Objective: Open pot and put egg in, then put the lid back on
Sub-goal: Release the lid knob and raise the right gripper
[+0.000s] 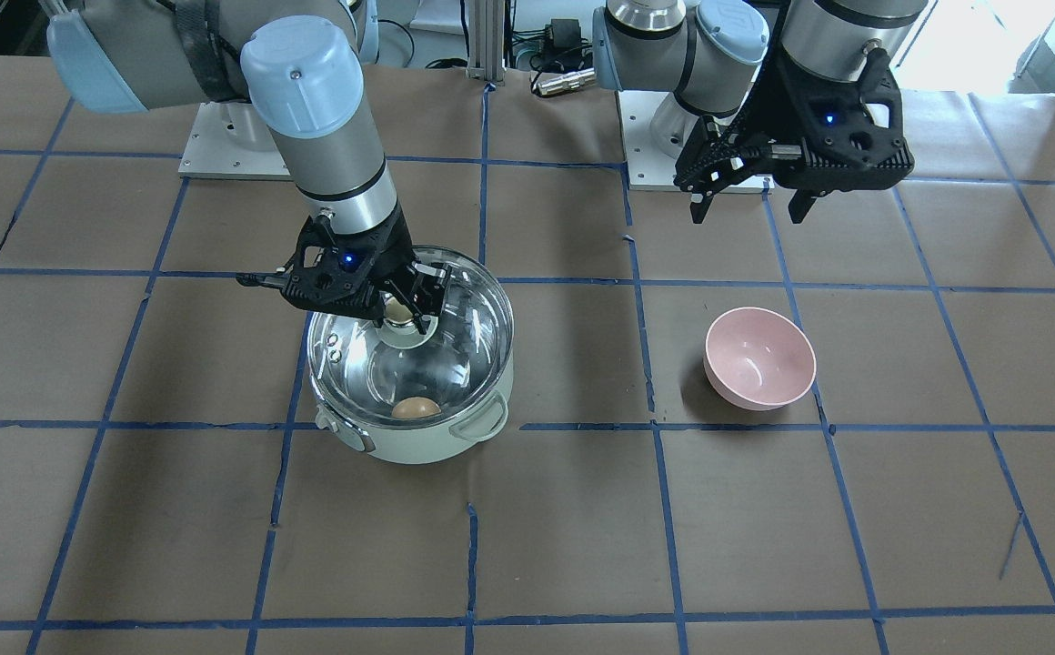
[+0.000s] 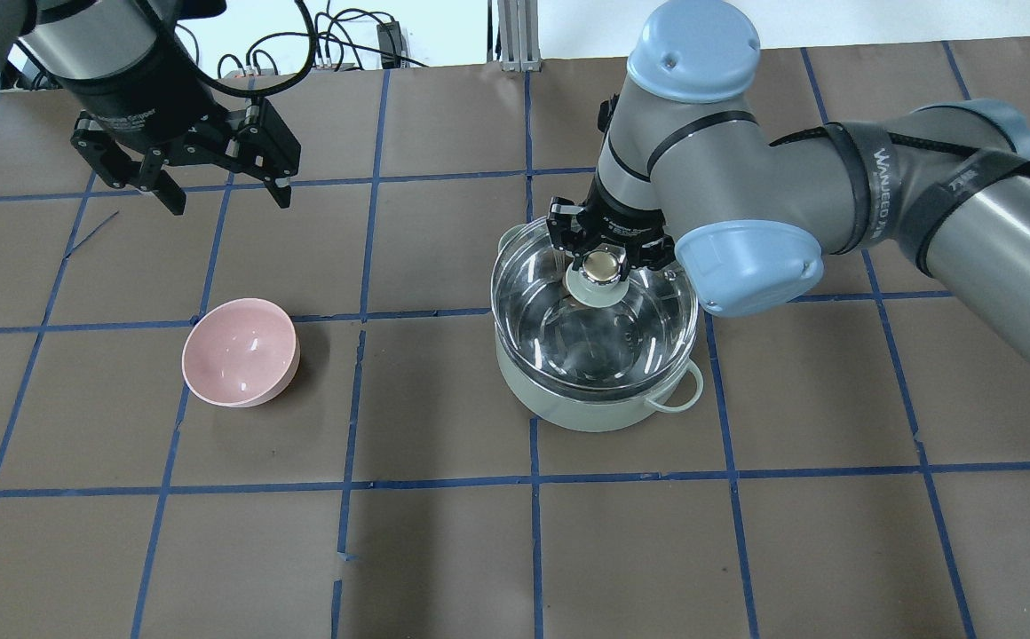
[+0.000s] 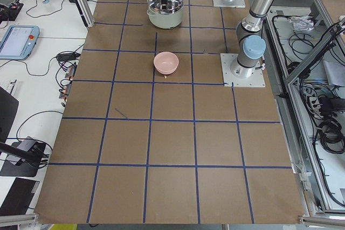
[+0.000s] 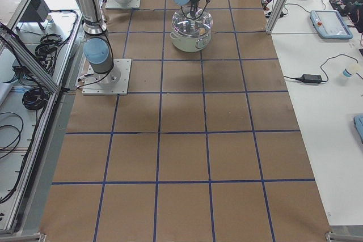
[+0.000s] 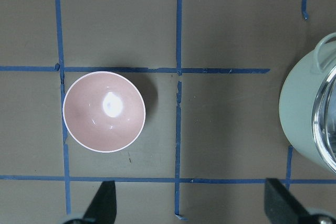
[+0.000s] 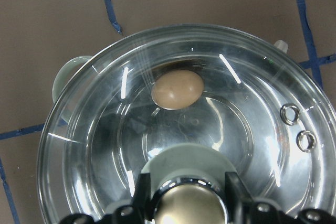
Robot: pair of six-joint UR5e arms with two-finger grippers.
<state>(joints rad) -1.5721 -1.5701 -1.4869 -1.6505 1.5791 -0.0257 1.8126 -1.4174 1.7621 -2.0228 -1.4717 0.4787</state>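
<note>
The pale mint pot (image 1: 418, 441) stands on the brown table. The tan egg (image 1: 416, 408) lies inside it and shows through the glass in the right wrist view (image 6: 177, 89). The clear glass lid (image 2: 595, 333) covers the pot's mouth, on or just above the rim; I cannot tell which. My right gripper (image 2: 602, 264) is shut on the lid's gold knob (image 6: 189, 205), with a finger (image 6: 140, 190) close on each side. My left gripper (image 2: 229, 202) is open and empty, up in the air beyond the pink bowl.
A pink bowl (image 2: 240, 352) sits empty, upright on its base, on the robot's left part of the table, also in the left wrist view (image 5: 104, 111). Blue tape lines grid the brown table (image 1: 764, 546). The arm bases stand at the robot's edge.
</note>
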